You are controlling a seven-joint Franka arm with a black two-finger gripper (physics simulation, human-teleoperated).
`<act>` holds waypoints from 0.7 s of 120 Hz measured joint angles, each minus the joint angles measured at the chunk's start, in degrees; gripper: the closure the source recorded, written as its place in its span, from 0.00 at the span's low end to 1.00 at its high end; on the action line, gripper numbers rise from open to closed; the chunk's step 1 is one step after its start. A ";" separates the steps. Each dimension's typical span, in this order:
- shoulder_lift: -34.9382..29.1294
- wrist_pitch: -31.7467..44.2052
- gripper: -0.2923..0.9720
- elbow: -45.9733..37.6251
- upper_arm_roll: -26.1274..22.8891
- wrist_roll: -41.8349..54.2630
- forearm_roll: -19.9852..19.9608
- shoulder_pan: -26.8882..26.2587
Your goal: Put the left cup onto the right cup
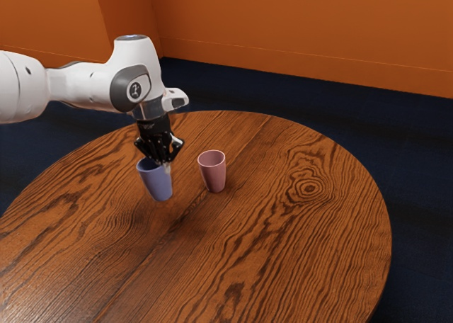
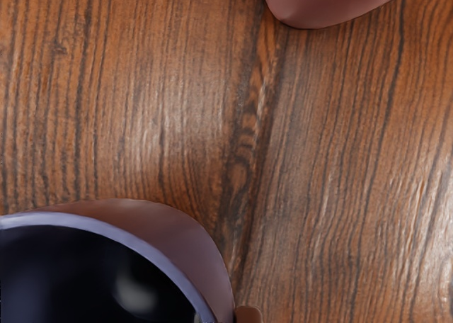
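A blue-violet cup (image 1: 156, 180) hangs tilted just above the round wooden table (image 1: 283, 217), and my gripper (image 1: 160, 163) is shut on its rim. A pink cup (image 1: 212, 170) stands upright on the table a short way toward the exterior view's right of the held cup. In the wrist view the blue cup's rim and dark inside (image 2: 92, 273) sit right under my hand. The pink cup (image 2: 325, 1) lies farther out across bare wood.
The table's edge curves round at the exterior view's right and back. Beyond it lie dark blue floor (image 1: 396, 132) and orange walls (image 1: 304, 25). Bare wood stretches right of and in front of the pink cup.
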 joint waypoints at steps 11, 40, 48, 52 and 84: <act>0.01 -1.89 0.85 2.08 -0.01 0.00 0.02 0.18; 1.21 -6.91 0.85 8.45 -0.16 0.07 0.16 -0.17; 1.49 -7.66 0.85 9.55 -0.18 0.15 0.25 -0.26; 1.93 -8.08 0.85 10.53 -0.19 0.23 0.30 -0.30; 8.91 -13.79 0.85 22.72 -0.19 1.15 0.65 -0.68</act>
